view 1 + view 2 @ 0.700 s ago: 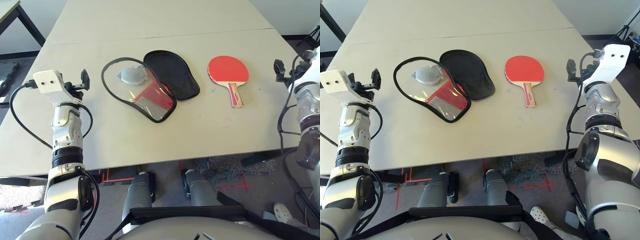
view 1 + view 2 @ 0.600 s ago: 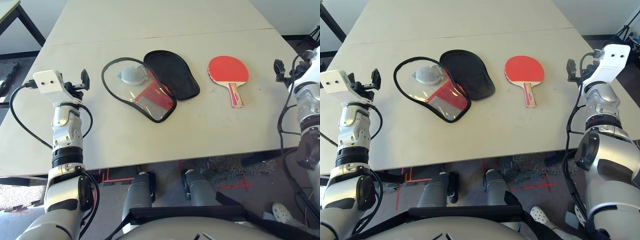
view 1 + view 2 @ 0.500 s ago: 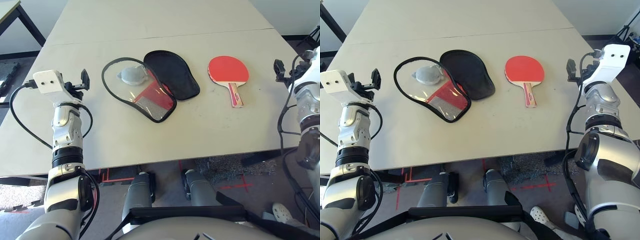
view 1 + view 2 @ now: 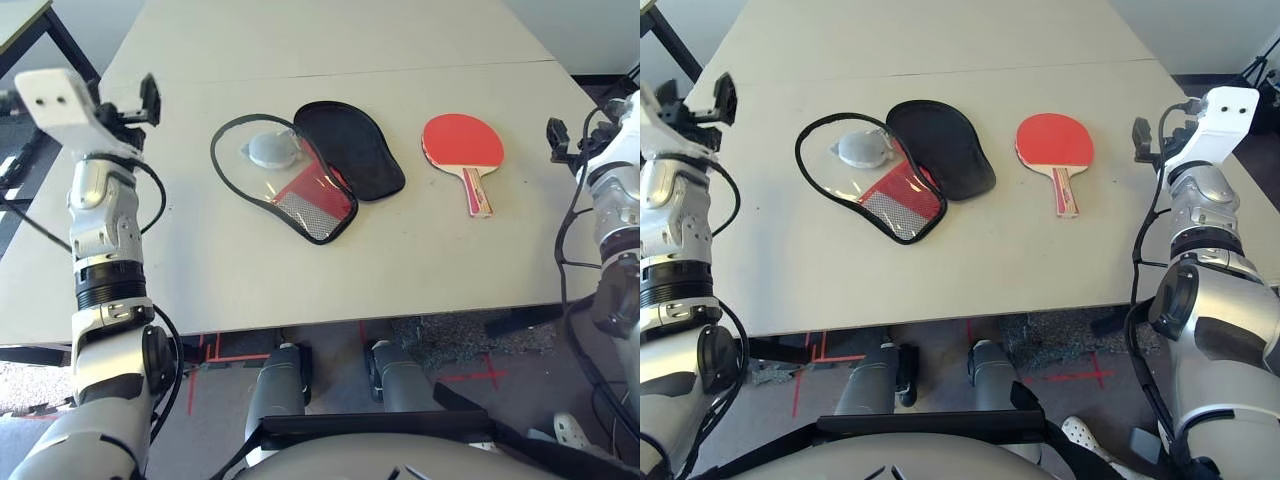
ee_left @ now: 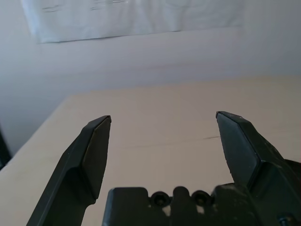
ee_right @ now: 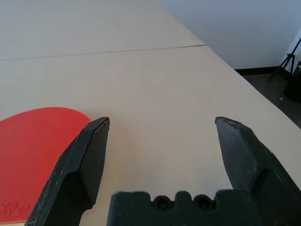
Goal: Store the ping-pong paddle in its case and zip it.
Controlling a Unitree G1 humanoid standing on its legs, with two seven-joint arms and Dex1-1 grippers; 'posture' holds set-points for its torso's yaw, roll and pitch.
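Observation:
The ping-pong paddle [image 4: 463,142] lies flat right of centre, red face up, its striped wooden handle pointing toward the near edge. To its left the case [image 4: 310,195] lies unzipped and spread open, with a clear panel flap [image 4: 240,172] beside a black-lined flap [image 4: 350,150]. My left gripper [image 5: 162,125] is open and empty, raised over the table's left edge, well left of the case. Just right of the paddle, my right gripper [image 6: 162,125] stands open and empty above the table, the paddle's red face [image 6: 33,141] beside one finger.
A small grey pouch [image 4: 270,150] lies at the clear flap of the case. The beige table [image 4: 400,260] has a seam across it behind the objects. Its near edge runs in front of my body. A black table leg [image 4: 30,40] stands at far left.
My left arm has lifted and swung away toward the far left corner of the table. The right arm, paddle and case have not moved.

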